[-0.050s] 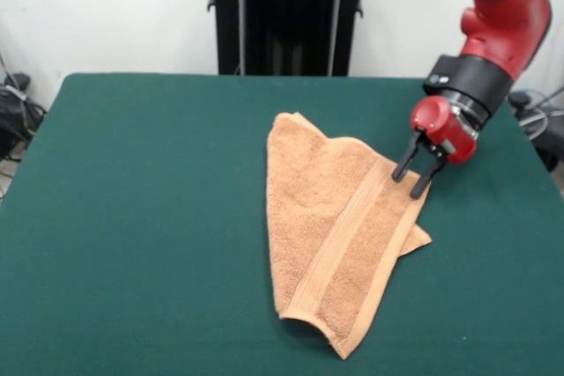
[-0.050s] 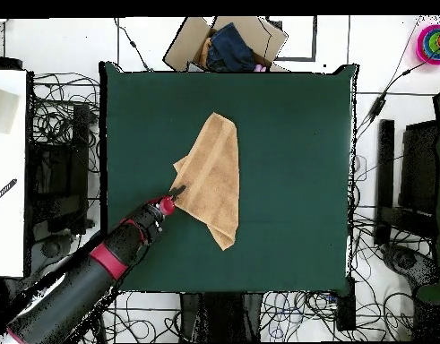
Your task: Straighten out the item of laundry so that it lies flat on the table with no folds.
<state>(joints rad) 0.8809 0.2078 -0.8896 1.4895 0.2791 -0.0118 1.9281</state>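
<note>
Terry towel: light orange-tan, lying near the middle of the table, folded over on itself into a long narrow wedge. A woven band runs lengthwise along the upper layer; a corner of the lower layer pokes out from under one long edge. Not flat; at least one fold across its width.

Gripper: black two-finger claw on a red wrist, fingers parted by a narrow gap, angled down at the towel's long edge beside the protruding corner. The tips are at the hem; whether any cloth lies between them cannot be told. In the overhead view the tips meet the towel's edge just below the protruding flap.

Arm: red and black, reaching in slantwise across one table corner.

Table: dark green felt-like top, far larger than the towel, otherwise bare.

Surroundings: white wall and a black upright stand behind the table; tangled black cables over the floor on all sides.

Cardboard box: open, just beyond one table edge, holding dark blue cloth.
</note>
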